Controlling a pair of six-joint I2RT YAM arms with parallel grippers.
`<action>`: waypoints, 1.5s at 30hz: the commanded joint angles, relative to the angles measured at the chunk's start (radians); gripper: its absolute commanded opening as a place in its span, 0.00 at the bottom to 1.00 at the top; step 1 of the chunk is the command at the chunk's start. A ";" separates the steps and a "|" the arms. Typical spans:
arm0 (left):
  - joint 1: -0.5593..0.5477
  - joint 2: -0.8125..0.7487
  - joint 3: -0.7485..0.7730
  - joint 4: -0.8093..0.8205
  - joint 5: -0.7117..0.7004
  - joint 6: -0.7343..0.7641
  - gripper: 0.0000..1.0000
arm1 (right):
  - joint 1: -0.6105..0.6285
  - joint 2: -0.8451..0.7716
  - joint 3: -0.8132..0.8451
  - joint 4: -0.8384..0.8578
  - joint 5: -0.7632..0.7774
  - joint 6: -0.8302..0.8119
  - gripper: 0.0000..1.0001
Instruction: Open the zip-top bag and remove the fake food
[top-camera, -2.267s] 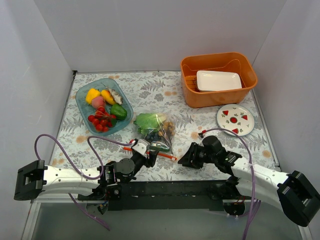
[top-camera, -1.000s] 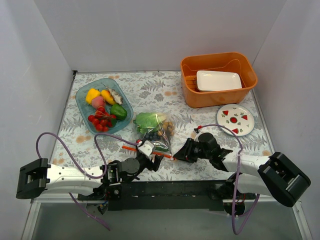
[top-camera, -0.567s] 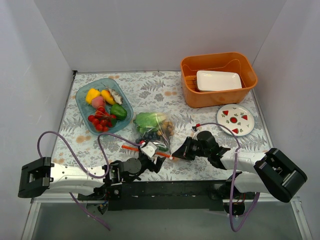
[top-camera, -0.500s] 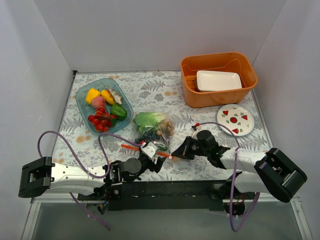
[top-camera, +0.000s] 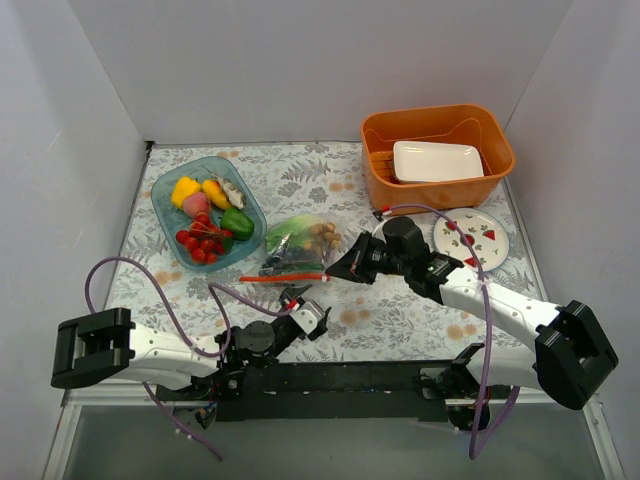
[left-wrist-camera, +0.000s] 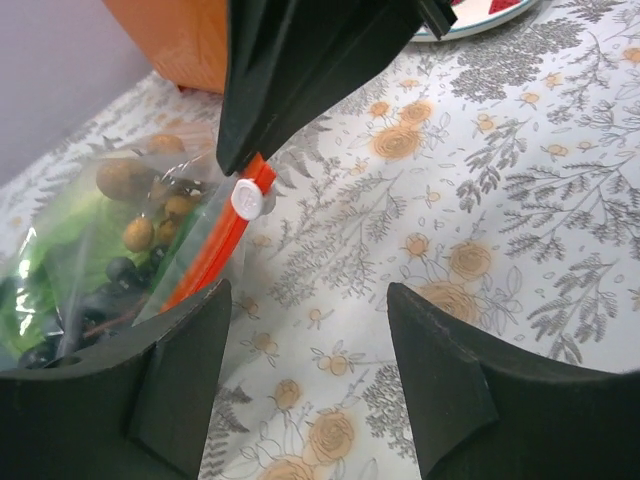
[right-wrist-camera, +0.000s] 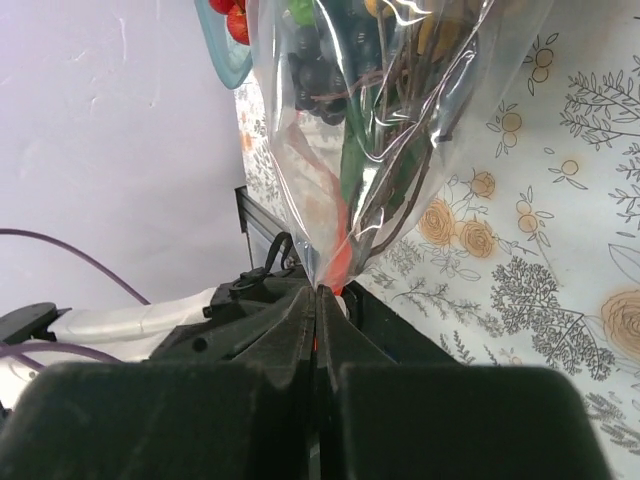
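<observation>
Seen from above, the bag (top-camera: 300, 248) lies near the middle of the table (top-camera: 400, 330), with the toy food (top-camera: 300, 238) inside it. Its red zip strip (top-camera: 283, 278) forms the near edge and runs left to right. The right fingers (top-camera: 343, 270) are closed on the right end of the zip strip. The left fingers (top-camera: 306, 308) are spread and empty, just on the near side of the strip and not touching it.

In the left wrist view, bare table is seen between the spread left fingers (left-wrist-camera: 175, 385). The strip slants away up to a white slider (left-wrist-camera: 248, 198), which sits directly under the right fingers. The bag's body lies ahead and to the left.

In the right wrist view, the right fingers are pressed shut where the strip meets the bag's edge, and the plastic is stretched away from them. Whether the far end rests on the table cannot be told.

The bag is judged not yet opened. The coming move turns on the slider, which lies ahead and slightly right of the left fingers, at the end of the strip that is already pinned. The strip's free length is laid leftward from there.
</observation>
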 joint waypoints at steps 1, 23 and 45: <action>-0.009 0.054 -0.011 0.230 -0.097 0.166 0.59 | -0.003 0.051 0.119 -0.169 -0.003 0.018 0.01; -0.050 0.253 -0.020 0.631 -0.151 0.526 0.54 | -0.001 0.116 0.273 -0.338 0.009 0.073 0.01; -0.014 0.333 0.035 0.783 -0.110 0.510 0.47 | 0.011 0.145 0.319 -0.384 0.015 0.143 0.01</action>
